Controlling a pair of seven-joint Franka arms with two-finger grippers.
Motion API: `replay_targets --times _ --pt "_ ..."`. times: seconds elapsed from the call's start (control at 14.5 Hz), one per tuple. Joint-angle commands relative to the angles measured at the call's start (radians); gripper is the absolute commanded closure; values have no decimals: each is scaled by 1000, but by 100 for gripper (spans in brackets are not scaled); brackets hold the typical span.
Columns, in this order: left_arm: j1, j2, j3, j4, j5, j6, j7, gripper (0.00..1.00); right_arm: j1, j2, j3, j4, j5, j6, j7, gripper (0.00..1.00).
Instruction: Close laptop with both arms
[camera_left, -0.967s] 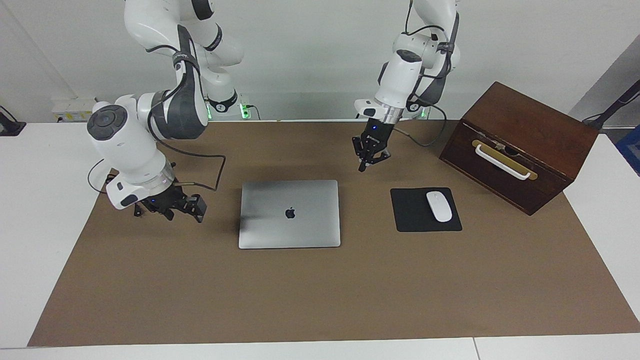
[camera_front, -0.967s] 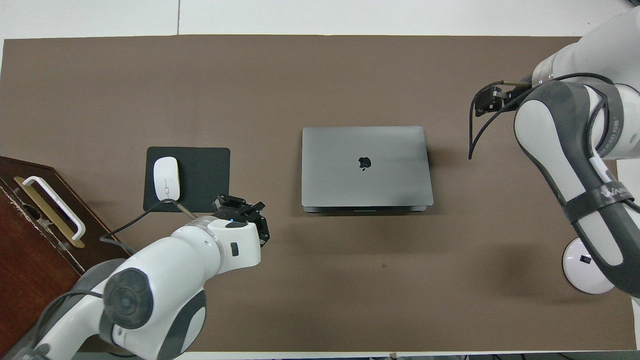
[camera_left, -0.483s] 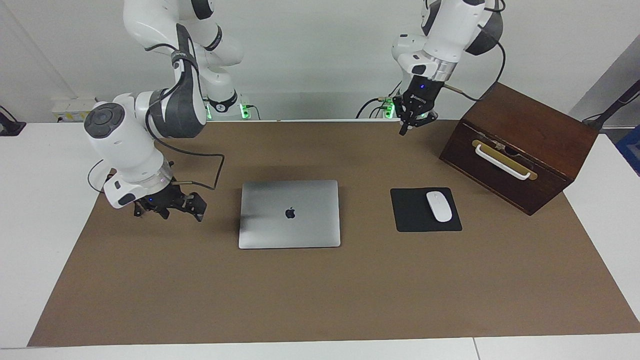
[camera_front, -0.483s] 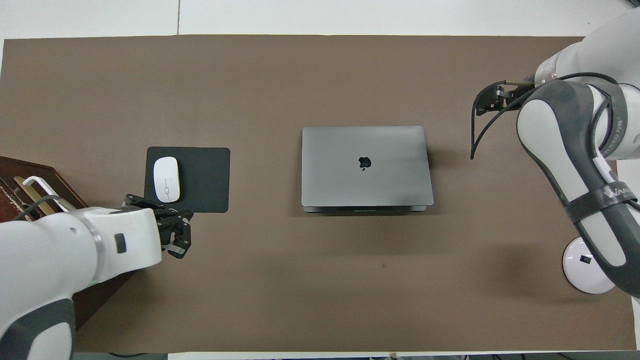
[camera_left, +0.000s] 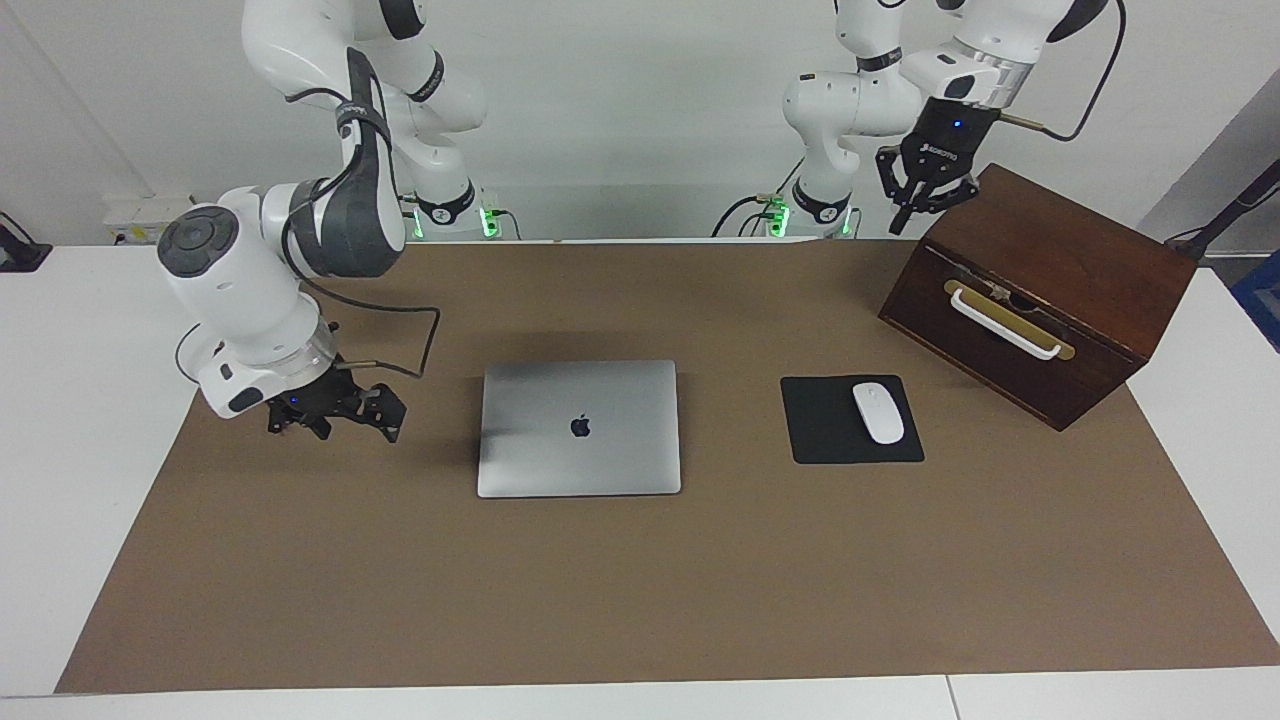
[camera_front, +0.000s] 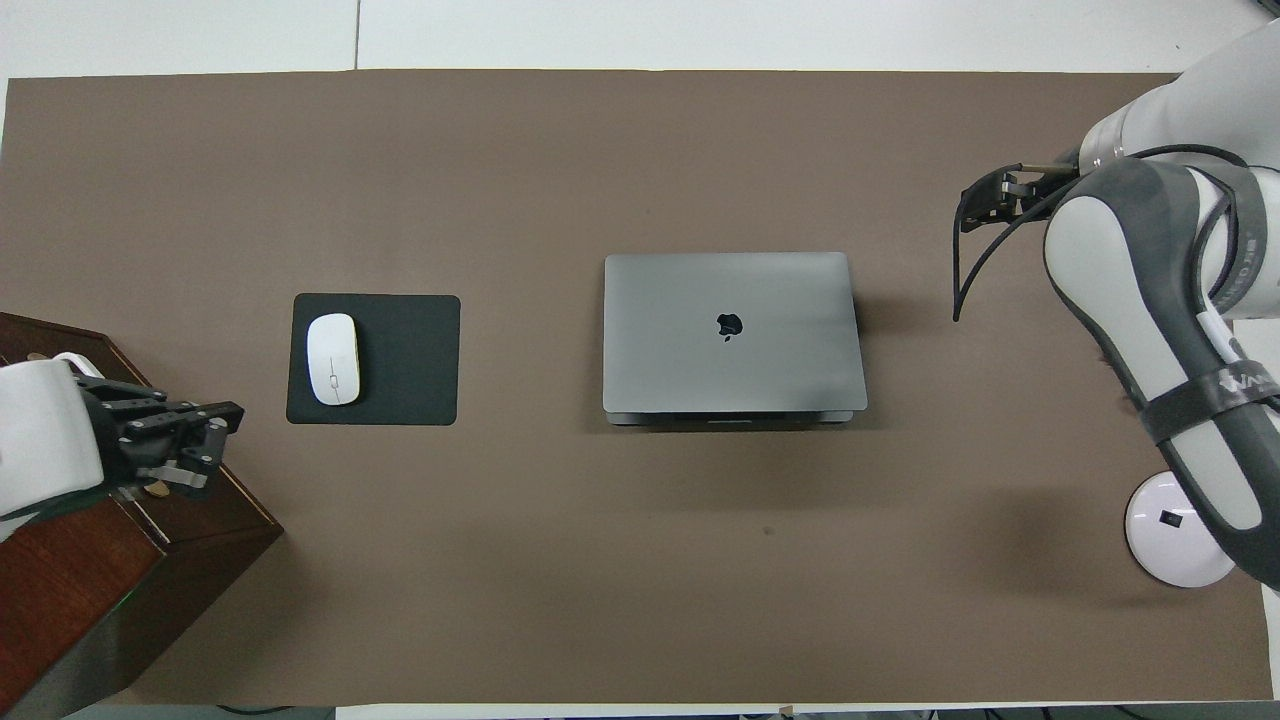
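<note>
Though the laptop (camera_left: 579, 428) already lies with its lid flat, logo up, near the middle of the brown mat (camera_left: 640, 600) on the table, neither arm is touching it, so the closing looks done and the hazards now sit with the arms themselves. Left gripper (camera_left: 916, 196), fingertips pressed together and holding nothing, hangs in the air over the corner of the wooden box (camera_left: 1040, 290) nearest the robots' edge of the table; a careless descent or swing could knock the box, which stands tilted and close to the mouse pad (camera_left: 830, 430) and the white mouse (camera_left: 878, 412) on it. Right gripper (camera_left: 335, 412), fingers spread wide and empty, hovers some way above the mat near its edge at the right arm's end, well apart from the laptop; its black cable (camera_left: 400, 340) loops loosely toward the lid's side, and a sweep inward might drag it or scrape the metal. From overhead the base shows a sliver past the lid on the robots' side, so any stray push could shift the whole machine across the mat.
</note>
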Motion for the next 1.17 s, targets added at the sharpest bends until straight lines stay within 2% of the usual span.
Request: replay_targets --times 0.0,0.07,0.14,0.21,0.41,0.83,1.1 --pt "42 22 -13 62 55 -62 -60 94 -13 -16 11 -19 -20 0 -20 0" --pt "56 20 -13 68 60 -69 -91 76 -13 -16 11 -22 -20 2 -20 0" --pt "57 19 -12 68 60 -72 -110 45 -13 -16 11 -26 -20 2 -21 0" --pt "62 19 -9 70 62 -74 -122 0 -14 -16 11 -30 -20 8 -27 0" --pt "100 20 -9 89 62 -77 -125 0 -19 -33 11 -76 -20 58 -47 0" --pt "163 33 -13 105 62 -63 -145 0 -28 -33 10 -79 -20 60 -50 0" --pt "189 114 -13 200 62 -74 -145 0 -36 -33 10 -102 -20 83 -96 0"
